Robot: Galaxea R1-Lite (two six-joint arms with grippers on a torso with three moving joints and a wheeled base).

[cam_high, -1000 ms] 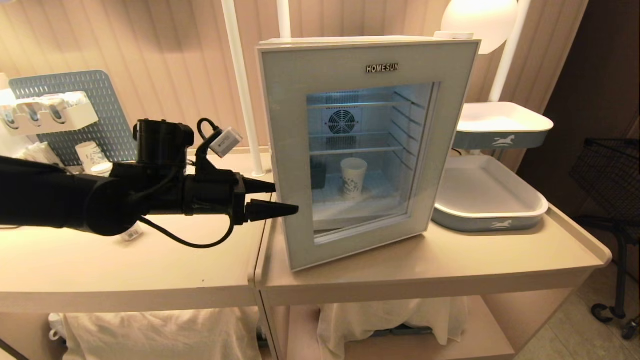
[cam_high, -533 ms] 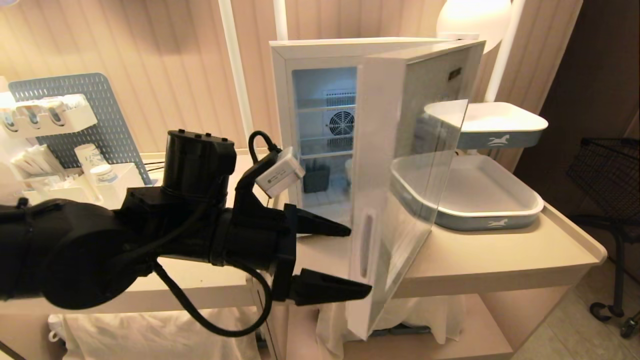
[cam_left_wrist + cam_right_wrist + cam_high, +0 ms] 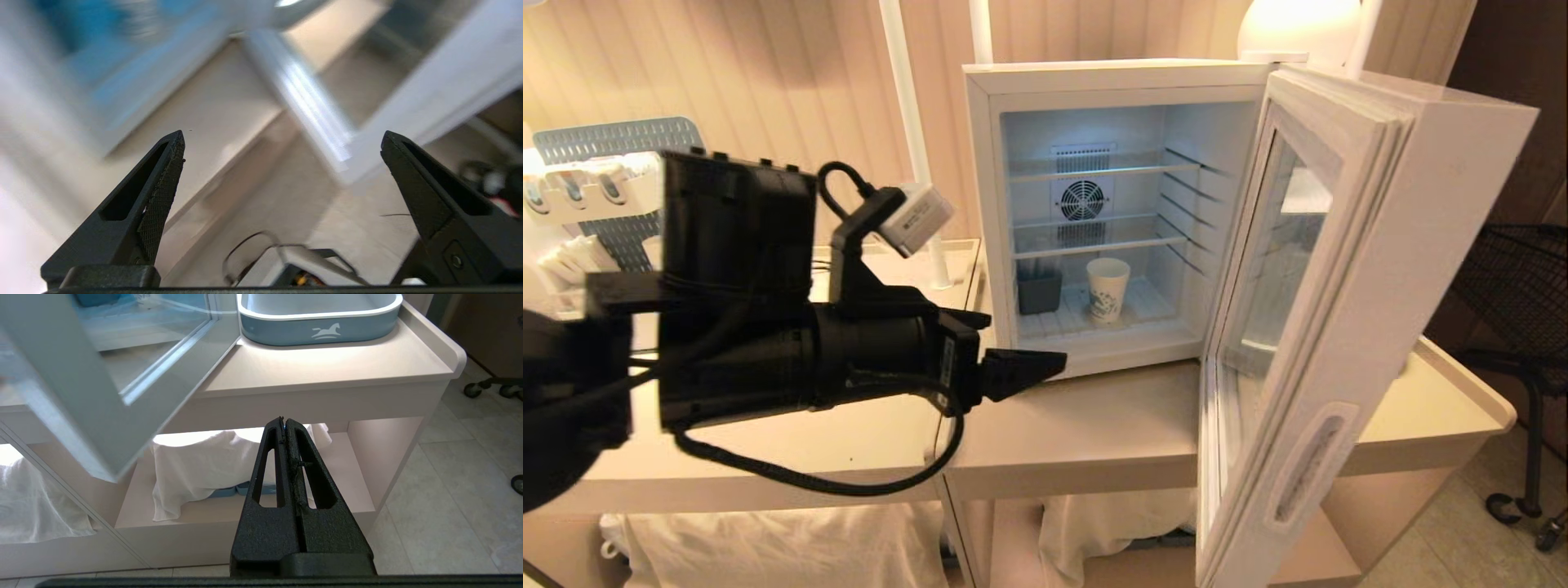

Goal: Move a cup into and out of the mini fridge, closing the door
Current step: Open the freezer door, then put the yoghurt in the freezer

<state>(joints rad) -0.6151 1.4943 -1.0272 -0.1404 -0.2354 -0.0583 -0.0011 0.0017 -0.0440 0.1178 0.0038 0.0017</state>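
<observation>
— Where is the cup [image 3: 1107,290] now?

— On the floor of the mini fridge [image 3: 1094,82], upright, beside a dark container [image 3: 1039,291]. The door [image 3: 1327,327] is swung wide to the right.

— And the claws?

— The left gripper [image 3: 1045,363] hovers before the fridge's opening with fingers spread apart, holding nothing. The right gripper [image 3: 284,421] hangs low beside the table [image 3: 327,371] — pressed closed, empty.

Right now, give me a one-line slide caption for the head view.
Mini fridge with door swung wide, cup on its floor, open left gripper level in front.
</observation>
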